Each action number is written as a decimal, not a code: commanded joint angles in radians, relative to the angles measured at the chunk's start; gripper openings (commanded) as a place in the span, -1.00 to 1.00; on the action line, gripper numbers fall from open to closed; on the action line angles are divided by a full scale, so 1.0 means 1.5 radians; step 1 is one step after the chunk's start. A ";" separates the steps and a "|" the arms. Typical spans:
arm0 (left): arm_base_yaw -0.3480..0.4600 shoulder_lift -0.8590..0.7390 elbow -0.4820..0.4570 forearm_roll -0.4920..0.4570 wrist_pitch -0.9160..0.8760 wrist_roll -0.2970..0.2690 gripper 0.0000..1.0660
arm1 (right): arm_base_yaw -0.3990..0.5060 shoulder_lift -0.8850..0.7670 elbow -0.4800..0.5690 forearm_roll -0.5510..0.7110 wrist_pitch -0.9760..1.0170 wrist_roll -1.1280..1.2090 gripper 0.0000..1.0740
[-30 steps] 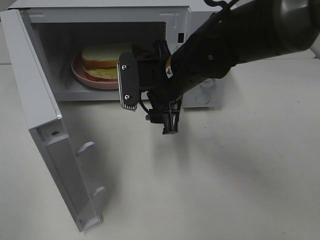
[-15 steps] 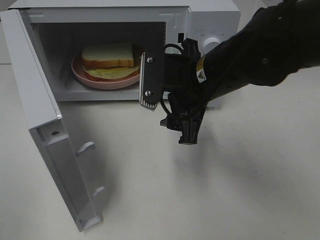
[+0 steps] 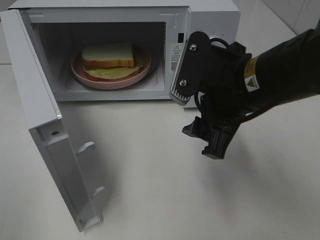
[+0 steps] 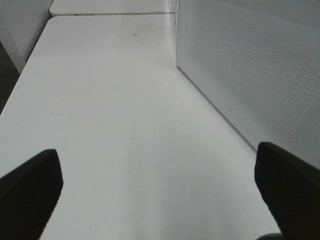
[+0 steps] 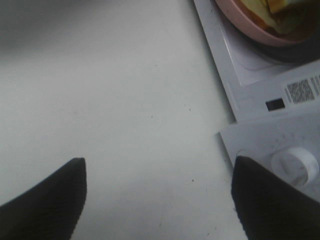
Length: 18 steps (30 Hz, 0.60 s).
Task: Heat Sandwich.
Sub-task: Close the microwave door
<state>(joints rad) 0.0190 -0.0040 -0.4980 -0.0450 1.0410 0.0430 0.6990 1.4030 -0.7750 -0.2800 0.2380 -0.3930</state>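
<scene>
Change, right arm: the right arm [image 3: 280, 65] has pulled back out of the oven mouth. A second ago its finger overlapped the plate's front edge, and half a second ago it stood before the cavity's right edge. Now it hangs in front of the control panel, clear of the opening.
Change, view of the food: the whole plate rim shows now, with nothing black across it.
Unchanged: the sandwich, the plate and the door lie as they did a second ago.
Sandwich: the sandwich [image 3: 109, 60] sits on the pink plate [image 3: 80, 75] inside the microwave [image 3: 215, 20]. It has thick square white bread with a tan crust, and yellow-green filling pokes out below.
Plate: round, smooth and pale pink, with a raised lip.
Microwave: a white boxy shell, a matte cavity and a round knob [image 5: 295, 165] beside a QR sticker [image 5: 300, 91].
Door: the door [image 3: 45, 125] is swung wide to the left; it is white plastic with two hooked latches on its edge.
Right gripper: the right gripper [image 5: 157, 172] has its dark ribbed fingers spread far apart, with only tabletop between them.
Finger: the finger [image 3: 186, 67] is a flat black slab with a silvery grooved edge and two screws.
Left gripper: the left gripper [image 4: 157, 152] has its jaws wide apart, holds nothing and sits over the table near a dotted white panel [image 4: 250, 65].
Table: the table [image 3: 150, 190] is plain, matte off-white.
</scene>
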 commanded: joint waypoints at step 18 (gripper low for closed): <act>-0.003 -0.019 0.001 -0.001 -0.001 -0.003 0.90 | 0.001 -0.239 0.021 0.099 0.472 0.348 0.42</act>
<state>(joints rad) 0.0190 -0.0040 -0.4980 -0.0450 1.0410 0.0430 0.6990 1.0790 -0.7450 -0.1460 0.8710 0.1150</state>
